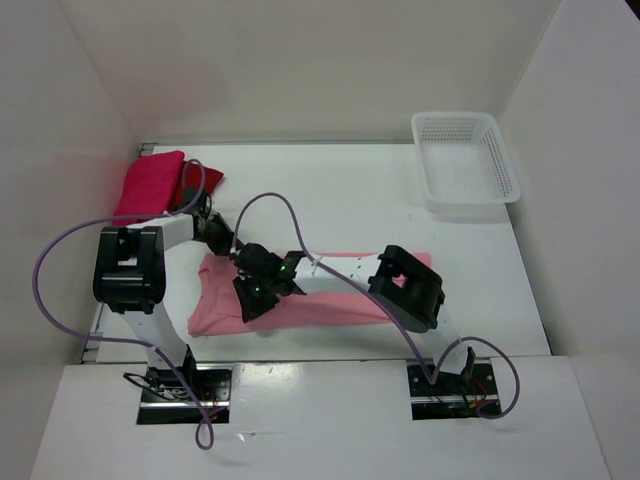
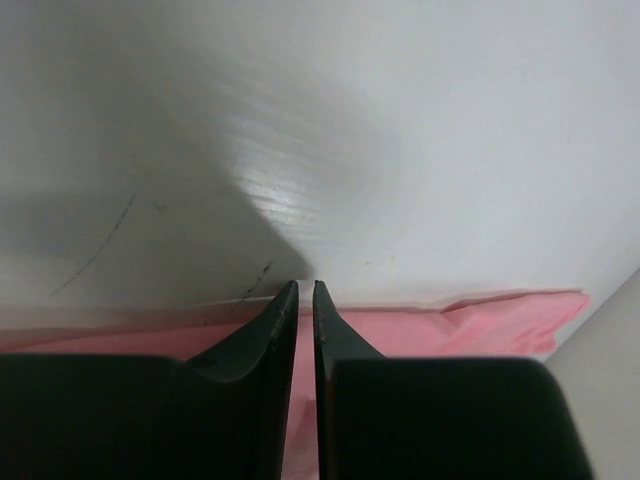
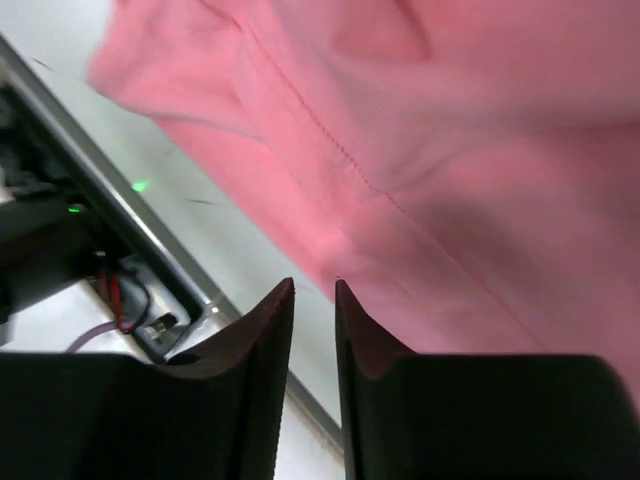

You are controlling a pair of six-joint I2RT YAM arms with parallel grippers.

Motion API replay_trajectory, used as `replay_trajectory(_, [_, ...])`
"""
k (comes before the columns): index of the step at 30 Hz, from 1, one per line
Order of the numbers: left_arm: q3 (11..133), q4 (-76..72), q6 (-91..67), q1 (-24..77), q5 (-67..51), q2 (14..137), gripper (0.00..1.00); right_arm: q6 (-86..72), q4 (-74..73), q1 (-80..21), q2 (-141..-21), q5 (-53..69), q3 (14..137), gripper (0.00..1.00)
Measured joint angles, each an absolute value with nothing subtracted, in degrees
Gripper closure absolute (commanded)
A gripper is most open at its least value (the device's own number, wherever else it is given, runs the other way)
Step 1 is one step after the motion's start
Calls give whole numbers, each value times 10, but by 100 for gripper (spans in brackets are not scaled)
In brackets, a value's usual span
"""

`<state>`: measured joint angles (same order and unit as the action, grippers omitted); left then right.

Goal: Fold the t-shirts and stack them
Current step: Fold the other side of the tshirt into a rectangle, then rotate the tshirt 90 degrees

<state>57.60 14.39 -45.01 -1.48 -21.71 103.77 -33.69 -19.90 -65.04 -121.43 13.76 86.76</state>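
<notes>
Salmon shirt point(image 1: 330, 300) lies spread mid-tabletop point(image 1: 340, 190). Magenta shirt point(image 1: 150, 183) and dark red shirt point(image 1: 197, 181) sit together at the far-left corner. Left tool point(image 2: 306, 287) narrow over the salmon cloth, can't tell if pinching. Right tool point(image 3: 313, 287) slightly parted, holding nothing.

Non-task items on my feeds:
1. White mesh basket point(image 1: 470, 203): one, upright, at the table's far right corner, close to the right wall.
2. White table point(image 1: 330, 180): glossy; I see thin dark scratch marks point(image 2: 95, 255) on it in the left wrist view.
3. White enclosure walls: back wall point(image 1: 300, 70), left wall point(image 1: 50, 150), right wall point(image 1: 580, 200).
4. White board point(image 1: 320, 430): along the near edge, lying flat.
5. Metal edge strip point(image 3: 120, 210): runs diagonally across my right wrist view, along the table's border.
</notes>
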Motion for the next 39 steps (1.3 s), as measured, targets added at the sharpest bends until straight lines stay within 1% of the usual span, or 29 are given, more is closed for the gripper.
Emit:
replay_trajectory(2, [579, 141, -453, -15, -215, 1038, 78, -333, -203, -635, -1193, 142, 868, 69])
replay_trajectory(3, [580, 142, -454, -15, -213, 1035, 73, -331, -202, -621, -1180, 145, 868, 72])
replay_trajectory(4, [581, 143, -453, -15, -210, 1029, 70, -329, -201, -601, -1164, 152, 868, 79])
replay_trajectory(5, [581, 147, -454, -15, -206, 1020, 69, -327, -199, -578, -1150, 158, 868, 91])
replay_trajectory(6, [581, 151, -452, -15, -203, 1003, 69, -326, -193, -548, -1137, 166, 868, 97])
replay_trajectory(7, [581, 157, -452, -17, -197, 979, 67, -323, -189, -521, -1128, 172, 870, 100])
replay_trajectory(10, [581, 162, -451, -22, -187, 890, 67, -312, -185, -444, -1140, 186, 903, 100])
replay_trajectory(12, [575, 158, -452, -26, -184, 826, 69, -300, -189, -420, -1177, 192, 948, 91])
replay_trajectory(13, [570, 155, -453, -28, -183, 797, 69, -294, -192, -417, -1199, 194, 973, 83])
replay_trajectory(14, [561, 152, -452, -29, -182, 769, 69, -286, -196, -418, -1228, 199, 1002, 66])
replay_trajectory(15, [550, 149, -452, -29, -182, 747, 70, -281, -205, -420, -1253, 205, 1030, 59])
replay_trajectory(17, [528, 152, -453, -29, -183, 714, 70, -263, -216, -429, -1308, 221, 1083, 48])
replay_trajectory(18, [517, 156, -453, -29, -183, 704, 70, -254, -230, -433, -1337, 230, 1115, 40])
replay_trajectory(21, [491, 169, -452, -29, -189, 693, 70, -234, -265, -441, -1411, 252, 1191, 31])
replay_trajectory(24, [472, 180, -451, -29, -195, 688, 70, -220, -293, -443, -1466, 294, 1265, 28])
replay_trajectory(26, [463, 188, -450, -29, -199, 681, 70, -208, -307, -447, -1490, 322, 1308, 28])
replay_trajectory(29, [458, 196, -449, -30, -200, 670, 70, -182, -328, -450, -1511, 373, 1332, 43])
replay_trajectory(30, [458, 196, -449, -31, -200, 668, 70, -175, -336, -454, -1513, 390, 1332, 56])
replay_trajectory(32, [458, 195, -449, -32, -200, 665, 70, -162, -344, -464, -1518, 415, 1327, 70])
replay_trajectory(33, [458, 195, -449, -32, -200, 665, 70, -159, -348, -470, -1521, 423, 1326, 89])
replay_trajectory(34, [458, 195, -449, -32, -200, 665, 70, -155, -351, -474, -1524, 429, 1325, 95])
replay_trajectory(35, [458, 195, -449, -32, -201, 665, 70, -157, -354, -477, -1528, 432, 1325, 99])
replay_trajectory(39, [458, 195, -449, -32, -207, 665, 71, -192, -350, -475, -1531, 436, 1330, 100])
